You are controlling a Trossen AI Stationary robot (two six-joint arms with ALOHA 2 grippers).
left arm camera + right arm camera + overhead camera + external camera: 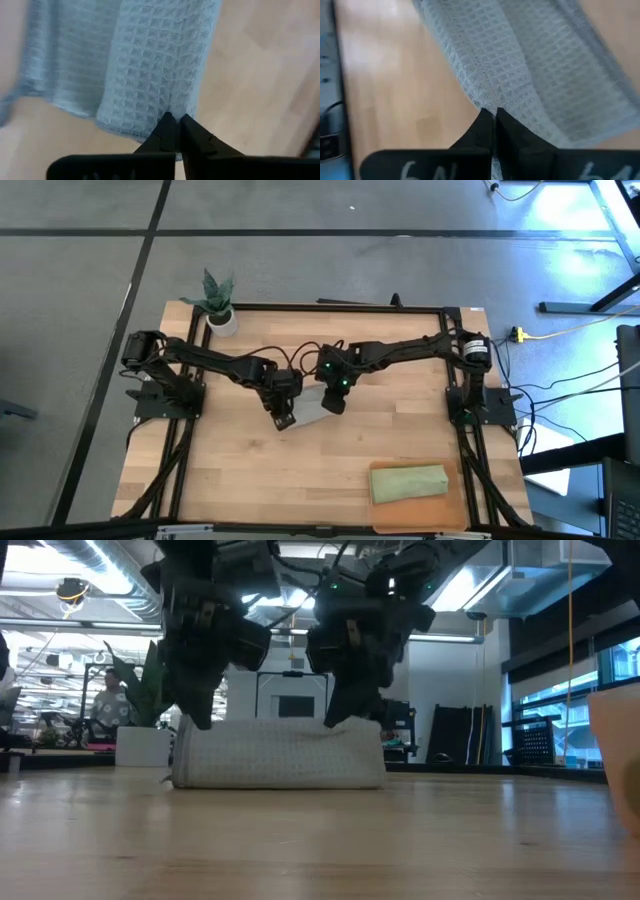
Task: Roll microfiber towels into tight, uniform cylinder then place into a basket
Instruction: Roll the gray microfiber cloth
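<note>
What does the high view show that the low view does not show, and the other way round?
Only the high view shows the green towel lying rolled in the basket at the table's near right corner. Only the low view shows the grey towel from the side as a thick folded bundle, with a person in the room behind. Both show the left gripper and the right gripper, each shut on an end of the grey towel.
</note>
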